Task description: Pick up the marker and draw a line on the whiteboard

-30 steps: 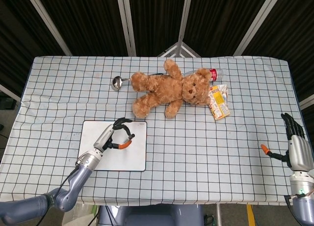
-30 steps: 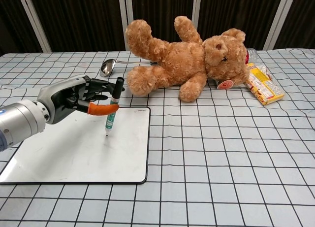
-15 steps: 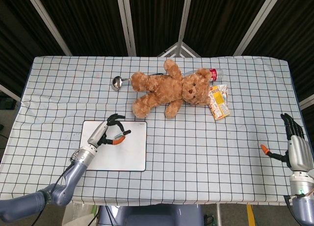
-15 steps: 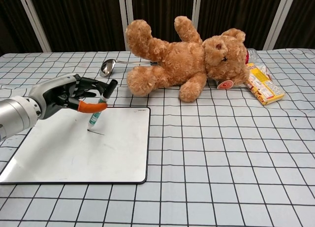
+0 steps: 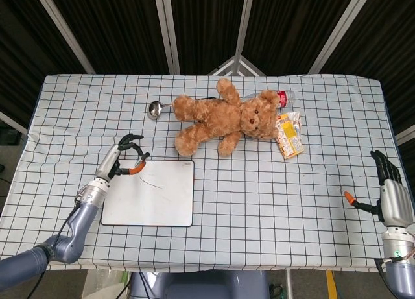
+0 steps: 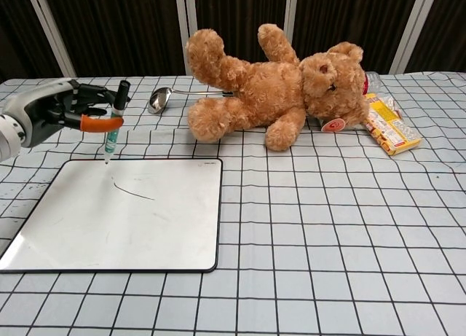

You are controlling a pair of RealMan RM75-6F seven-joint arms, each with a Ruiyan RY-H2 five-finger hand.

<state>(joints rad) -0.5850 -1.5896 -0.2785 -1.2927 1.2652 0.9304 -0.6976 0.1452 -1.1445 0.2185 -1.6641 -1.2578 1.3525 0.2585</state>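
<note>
My left hand point(image 6: 62, 111) point(image 5: 122, 161) hovers over the far left corner of the whiteboard point(image 6: 87, 234) point(image 5: 168, 205) and holds the marker point(image 6: 113, 130) point(image 5: 141, 160) nearly upright, tip down, lifted just off the board. A short dark line point(image 6: 132, 191) point(image 5: 152, 183) runs across the board's upper middle. My right hand point(image 5: 391, 192) rests at the table's right edge with its fingers apart and nothing in it; only the head view shows it.
A brown teddy bear point(image 6: 273, 84) point(image 5: 220, 120) lies behind the board. A metal ladle point(image 6: 162, 98) point(image 5: 155, 107) sits to its left. A snack packet point(image 6: 387, 124) point(image 5: 288, 134) and a plastic bottle point(image 5: 280, 98) lie to its right.
My left hand has dragged the marker leftward and away across the board, leaving a line, and has now lifted the tip off at the board's far left corner. The right hand has not moved.
</note>
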